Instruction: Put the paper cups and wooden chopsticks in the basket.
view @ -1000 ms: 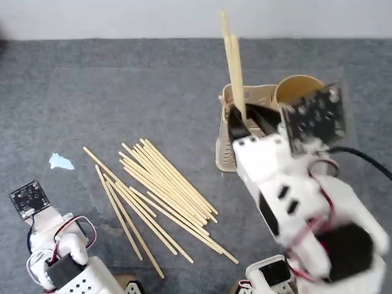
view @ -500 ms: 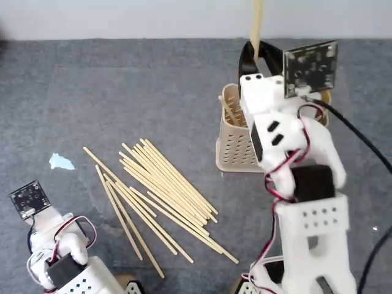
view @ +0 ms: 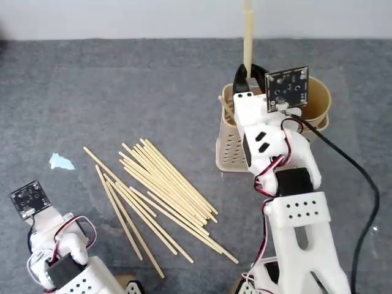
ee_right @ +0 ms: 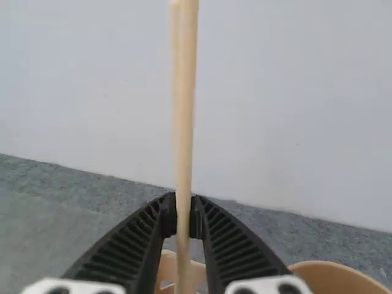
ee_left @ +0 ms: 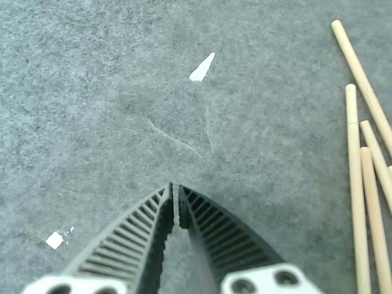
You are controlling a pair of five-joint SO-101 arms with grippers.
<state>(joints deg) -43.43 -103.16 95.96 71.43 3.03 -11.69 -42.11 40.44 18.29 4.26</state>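
Overhead vs wrist: From above I see the right gripper (view: 248, 78) over the basket (view: 231, 147), with two chopsticks (view: 247, 30) running off toward 12 o'clock. My right wrist camera adds the pinch itself, with a pale wall behind.
Right hand: Narrow, clamped on those two chopsticks. Most of the sticks' length runs out past the fingertips.
Left hand: The left gripper (ee_left: 176, 205) is pinched together, tips touching, holding nothing, above the grey mat (ee_left: 92, 122).
Basket: About 1 o'clock from table centre. Chopstick ends show inside its rim.
Paper cup (view: 315, 101): At the basket's 3 o'clock. The arm hides whether it sits inside or beside.
Loose chopsticks (view: 162, 193): Flat on the mat at the basket's 7 o'clock, apart from it.
In the way: The right arm and its black cable (view: 349, 165) cover the basket's 3-to-5 o'clock side.
Paper scrap (view: 60, 162): At the pile's 9 o'clock.
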